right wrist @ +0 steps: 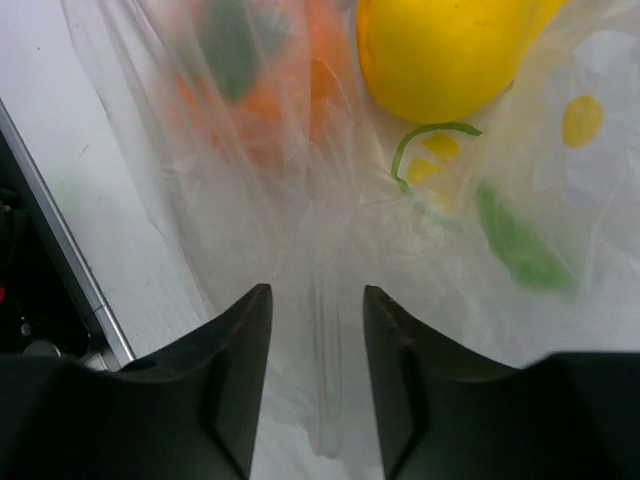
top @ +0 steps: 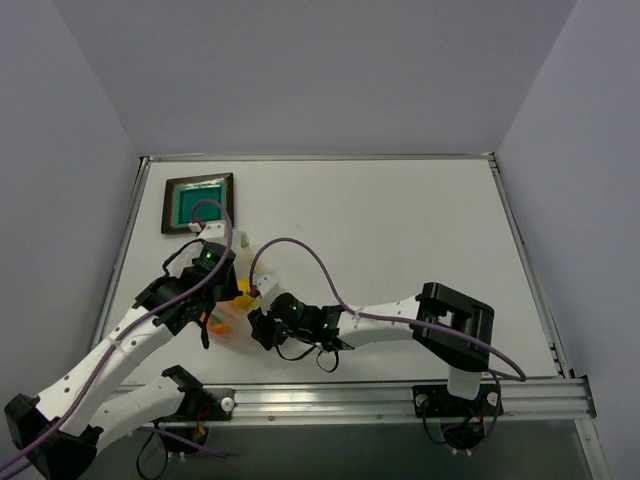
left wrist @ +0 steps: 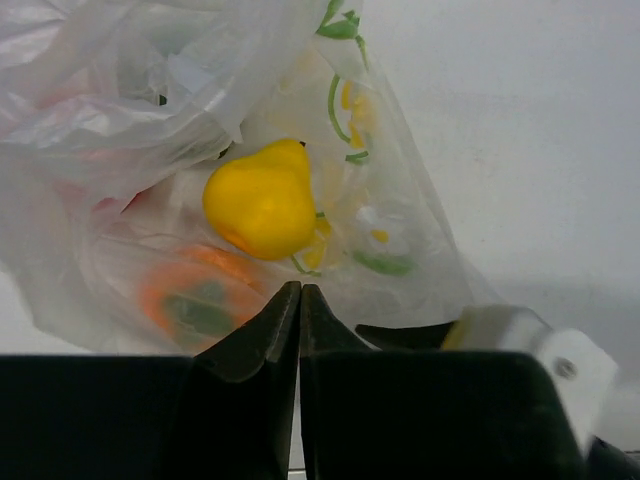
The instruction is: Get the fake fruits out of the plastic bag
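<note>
The plastic bag is clear and crinkled, printed with daisies and green stems, and lies near the table's front left. Inside it I see a yellow fruit and an orange fruit with a green patch. The other fruits are hidden by folds. My left gripper is shut, its tips empty and held well above the bag. From the other side my right gripper stands open. A gathered strip of the bag lies loose between its fingers, below the yellow fruit and the orange fruit.
A dark-framed square tray with a teal centre sits at the back left. The metal rail along the table's front edge runs in front of the right gripper, and both arms crowd the front left corner.
</note>
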`<state>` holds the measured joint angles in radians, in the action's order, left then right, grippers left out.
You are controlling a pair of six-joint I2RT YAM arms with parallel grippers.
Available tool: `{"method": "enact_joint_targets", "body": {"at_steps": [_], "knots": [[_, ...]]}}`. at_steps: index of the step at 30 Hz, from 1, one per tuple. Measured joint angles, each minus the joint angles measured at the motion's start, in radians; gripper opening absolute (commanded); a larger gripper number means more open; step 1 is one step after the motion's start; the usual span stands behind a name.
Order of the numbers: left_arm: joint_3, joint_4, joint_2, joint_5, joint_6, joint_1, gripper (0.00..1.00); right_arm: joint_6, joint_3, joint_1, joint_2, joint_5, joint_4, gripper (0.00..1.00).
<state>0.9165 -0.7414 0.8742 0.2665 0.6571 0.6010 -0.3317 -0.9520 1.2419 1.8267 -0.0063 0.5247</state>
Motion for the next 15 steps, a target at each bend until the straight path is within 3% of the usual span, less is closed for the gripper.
{"method": "enact_joint_targets", "body": {"at_steps": [2, 4, 7, 8, 15], "knots": [[-0.042, 0.041, 0.040, 0.017, -0.003, 0.005, 0.06, -0.008, 0.029, 0.000, -0.032, 0.002, 0.003, 0.47], [-0.082, 0.075, 0.074, 0.041, -0.007, 0.006, 0.21, -0.009, 0.051, -0.004, -0.071, 0.003, 0.003, 0.48], [-0.108, 0.114, 0.131, 0.080, -0.018, 0.006, 0.35, -0.013, 0.074, -0.006, -0.127, 0.004, 0.010, 0.47], [-0.108, 0.133, 0.159, 0.094, -0.021, 0.006, 0.44, -0.013, 0.079, -0.009, -0.142, 0.005, 0.011, 0.47], [-0.108, 0.217, 0.274, 0.159, -0.037, 0.006, 0.71, -0.029, 0.103, -0.052, -0.171, 0.006, 0.033, 0.46]]}}
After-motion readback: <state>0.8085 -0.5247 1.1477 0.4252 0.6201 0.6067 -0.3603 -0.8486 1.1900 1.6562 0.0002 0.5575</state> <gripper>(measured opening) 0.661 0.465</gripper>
